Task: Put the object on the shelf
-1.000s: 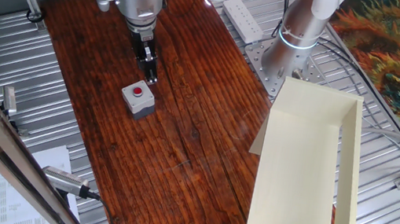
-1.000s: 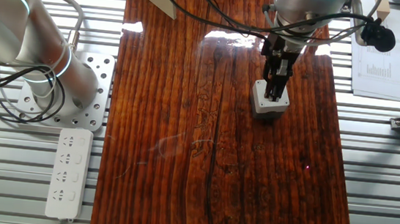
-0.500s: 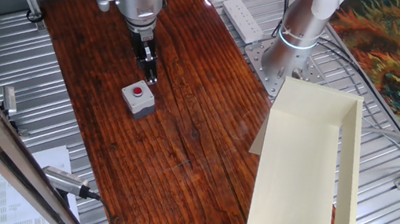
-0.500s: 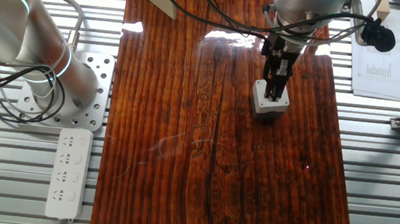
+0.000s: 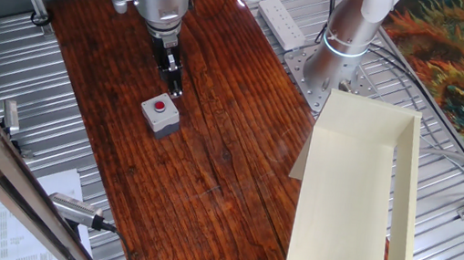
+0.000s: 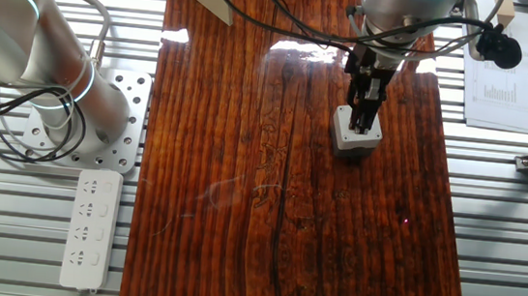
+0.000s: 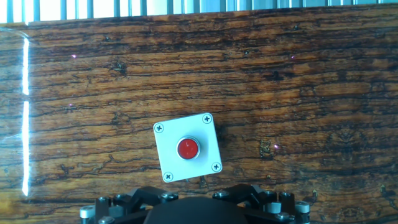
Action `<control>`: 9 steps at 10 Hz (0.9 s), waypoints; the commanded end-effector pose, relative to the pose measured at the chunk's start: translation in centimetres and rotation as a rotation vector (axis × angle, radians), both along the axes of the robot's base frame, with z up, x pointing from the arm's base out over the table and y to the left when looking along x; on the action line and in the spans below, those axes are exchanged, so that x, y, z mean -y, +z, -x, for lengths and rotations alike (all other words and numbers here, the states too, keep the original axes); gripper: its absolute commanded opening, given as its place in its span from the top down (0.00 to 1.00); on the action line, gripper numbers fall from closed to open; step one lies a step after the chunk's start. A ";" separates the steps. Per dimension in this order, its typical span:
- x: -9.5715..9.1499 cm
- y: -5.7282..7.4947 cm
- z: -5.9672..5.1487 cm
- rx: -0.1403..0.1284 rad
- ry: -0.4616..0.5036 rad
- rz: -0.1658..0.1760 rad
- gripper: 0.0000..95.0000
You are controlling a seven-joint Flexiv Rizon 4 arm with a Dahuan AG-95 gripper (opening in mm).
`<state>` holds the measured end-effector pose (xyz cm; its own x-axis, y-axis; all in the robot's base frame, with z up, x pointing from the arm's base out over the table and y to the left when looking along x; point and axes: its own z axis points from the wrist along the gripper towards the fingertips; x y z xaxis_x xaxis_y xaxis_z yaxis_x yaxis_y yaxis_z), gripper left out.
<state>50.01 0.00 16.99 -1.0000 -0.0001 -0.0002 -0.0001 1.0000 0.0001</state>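
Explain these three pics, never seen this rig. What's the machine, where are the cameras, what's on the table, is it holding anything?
It is a robot arm with a two-finger gripper at its end. Two pictures come from fixed cameras that look down at the wooden table from different sides. The third comes from a camera on the hand, looking down along the fingers; the dark part at its bottom edge belongs to the hand.

On the table sits a small grey box with a red button on top. The gripper hangs above it, apart from it, and holds nothing. The pictures do not show clearly whether the fingers are open or shut.

The long cream shelf lies at the far end of the table, with nothing on it. A white power strip lies beside the table.
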 end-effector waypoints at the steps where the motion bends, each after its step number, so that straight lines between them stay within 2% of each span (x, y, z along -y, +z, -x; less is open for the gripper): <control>1: 0.0 0.0 0.0 -0.103 0.153 -0.030 1.00; 4: 0.0 0.0 0.0 -0.107 0.162 -0.020 1.00; 9: 0.0 0.0 -0.1 -0.104 0.189 -0.023 1.00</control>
